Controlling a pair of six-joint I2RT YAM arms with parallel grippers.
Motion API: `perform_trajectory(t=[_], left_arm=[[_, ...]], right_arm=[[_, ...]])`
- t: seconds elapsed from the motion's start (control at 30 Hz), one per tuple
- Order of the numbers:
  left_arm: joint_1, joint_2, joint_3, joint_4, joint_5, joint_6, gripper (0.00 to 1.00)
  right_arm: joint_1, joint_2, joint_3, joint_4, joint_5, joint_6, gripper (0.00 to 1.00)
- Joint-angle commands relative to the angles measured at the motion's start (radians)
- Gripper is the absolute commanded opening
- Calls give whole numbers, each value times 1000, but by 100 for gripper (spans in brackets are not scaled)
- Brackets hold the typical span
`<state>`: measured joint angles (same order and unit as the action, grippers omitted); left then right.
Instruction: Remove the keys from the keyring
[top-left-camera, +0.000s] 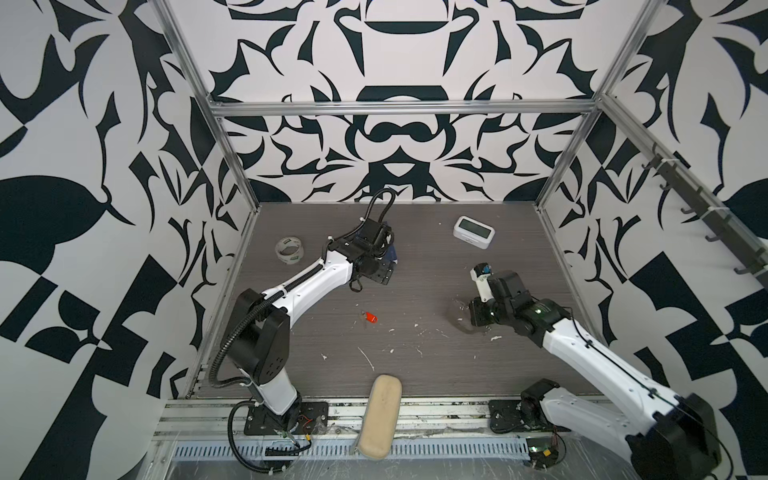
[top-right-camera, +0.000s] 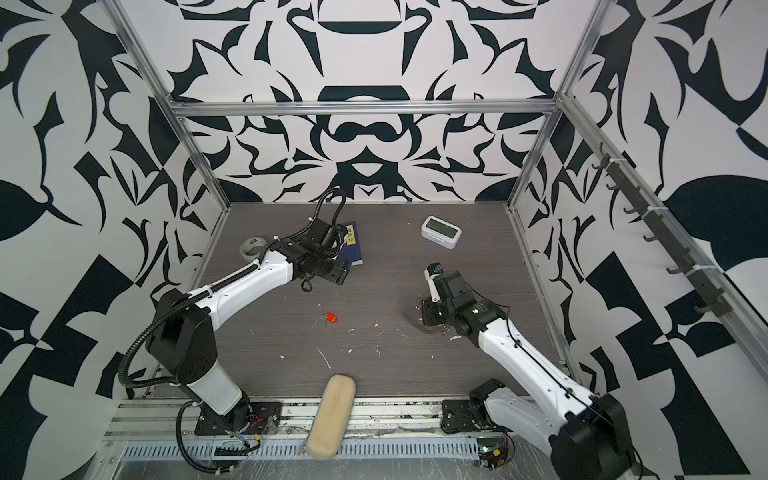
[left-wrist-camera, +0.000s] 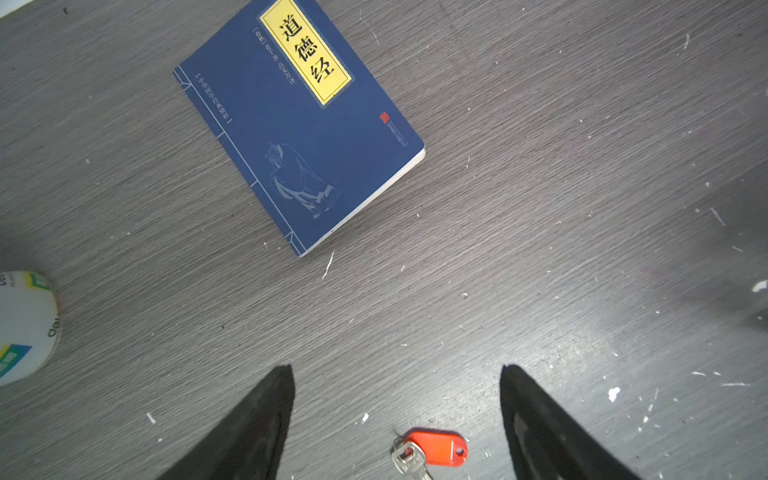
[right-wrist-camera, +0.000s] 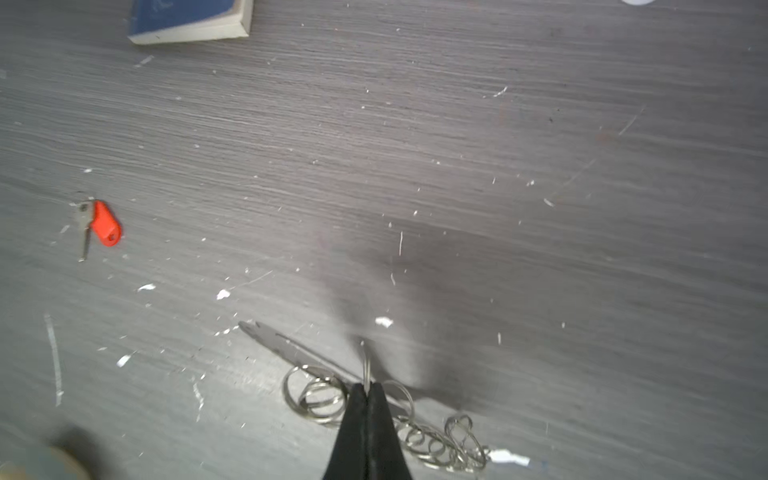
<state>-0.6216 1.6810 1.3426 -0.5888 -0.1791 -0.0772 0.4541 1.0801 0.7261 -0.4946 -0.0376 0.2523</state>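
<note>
**Desk:** Report the left pincer.

**Operator:** I am checking the left gripper (left-wrist-camera: 397, 370) through its wrist camera. Its fingers (left-wrist-camera: 257, 424) are standing wide apart over the table (left-wrist-camera: 540, 208), holding nothing. In both top views it is hanging just left of centre, beside the blue book (top-right-camera: 354, 249).

**Desk:** Location of the keys?

**Operator:** The keys (left-wrist-camera: 409, 457), with their red tag (left-wrist-camera: 436, 446), are lying flat on the table. In the left wrist view they are showing between the two fingers. In both top views they are sitting slightly left of centre, below the middle of the frame.

**Desk:** Right side?

**Operator:** The right gripper (right-wrist-camera: 368, 388) is pinching tight on one thin ring of the keyring (right-wrist-camera: 320, 399), whose other silvery rings are hanging in the air to either side of the jaws. In both top views that gripper is working right of centre, and the keyring is showing only as a grey curve beneath it. The keys are lying well apart from the keyring.

**Desk:** Other items?

**Operator:** A tape roll (top-left-camera: 289, 249) is sitting left of the book, and a white clock (top-left-camera: 473, 227) is resting right of centre, near the back wall.
</note>
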Motion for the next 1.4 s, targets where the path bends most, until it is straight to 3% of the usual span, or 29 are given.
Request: perform_trajectory(t=[0.0, 0.17, 0.3, 0.37, 0.4, 0.43, 0.53, 0.63, 0.7, 0.8, 0.97, 1.2, 1.33, 1.37], left_arm=[[9, 8, 35, -30, 4, -1, 82], [26, -23, 26, -33, 16, -25, 83], [65, -82, -15, 29, 71, -64, 83], [80, -114, -39, 67, 86, -80, 88], [94, -132, -54, 93, 99, -97, 100], [105, -152, -67, 117, 109, -113, 100], [138, -227, -132, 216, 62, -151, 99], [160, -334, -251, 381, -78, -145, 100], [176, -428, -363, 540, -151, -98, 99], [192, -547, -557, 823, -252, 6, 99], [229, -651, -822, 1178, -318, 188, 100], [312, -677, -959, 1201, -402, 193, 100], [345, -717, -1045, 1253, -422, 175, 99], [353, -731, -1071, 1274, -420, 171, 99]], right_arm=[[1, 148, 74, 32, 21, -62, 0], [-16, 374, 155, 87, -14, -120, 0], [-20, 448, 242, 49, 2, -141, 1], [-20, 435, 271, 13, 19, -145, 44], [-20, 410, 283, -7, 30, -146, 62], [-21, 380, 289, -22, 48, -142, 81], [-31, 245, 275, -28, 140, -133, 99], [-52, 78, 166, 126, 269, -141, 100], [-79, -30, 30, 338, 342, -148, 100], [-144, -81, -138, 585, 373, -154, 100], [-184, 48, -294, 889, 469, -237, 100], [-241, 315, -374, 1288, 490, -265, 100], [-267, 392, -370, 1357, 455, -269, 100], [-271, 434, -395, 1448, 447, -271, 100]])
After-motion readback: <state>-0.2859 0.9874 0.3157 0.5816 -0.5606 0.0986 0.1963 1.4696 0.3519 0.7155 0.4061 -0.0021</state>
